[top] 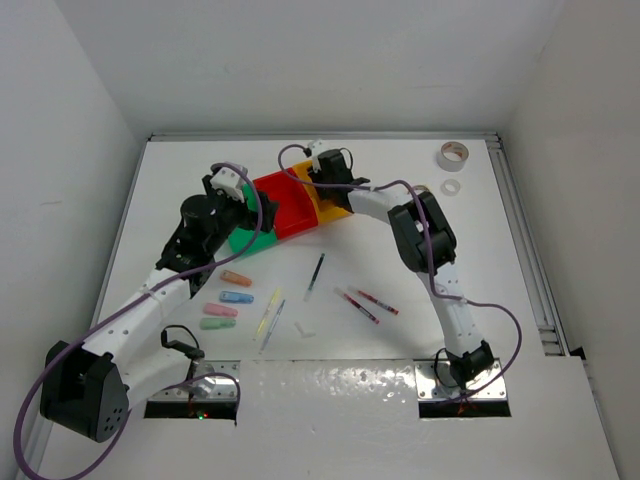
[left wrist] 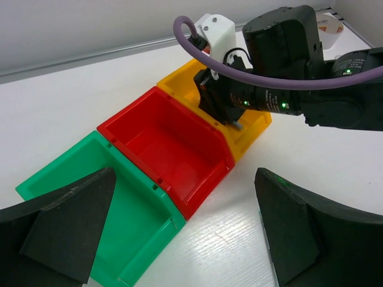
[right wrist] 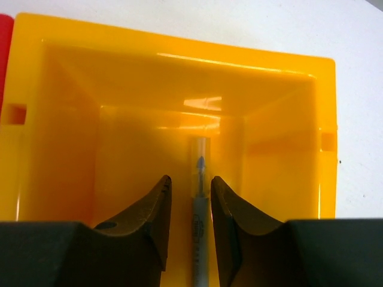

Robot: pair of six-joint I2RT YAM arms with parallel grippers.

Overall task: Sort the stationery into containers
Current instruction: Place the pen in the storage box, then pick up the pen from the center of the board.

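Bins (top: pixel 290 205): three. Pastel pieces (top: pixel 236 297): four. Pens (top: pixel 316 272) on table (top: pixel 200 180): five; another pen (right wrist: pixel 199 239) in yellow bin (right wrist: pixel 60 78). Tape rolls (top: pixel 453 155): three seen.

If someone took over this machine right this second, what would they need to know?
Left hand: wide open, empty, near the green bin.
Right hand: down in the yellow bin, fingers parted around a blue-tipped pen; the grip looks let go.
Done: that one pen. The red bin is empty; the green bin looks empty where visible.
Left: five pens and four pastel pieces on the table in front of the bins, and three tape rolls at the far right.
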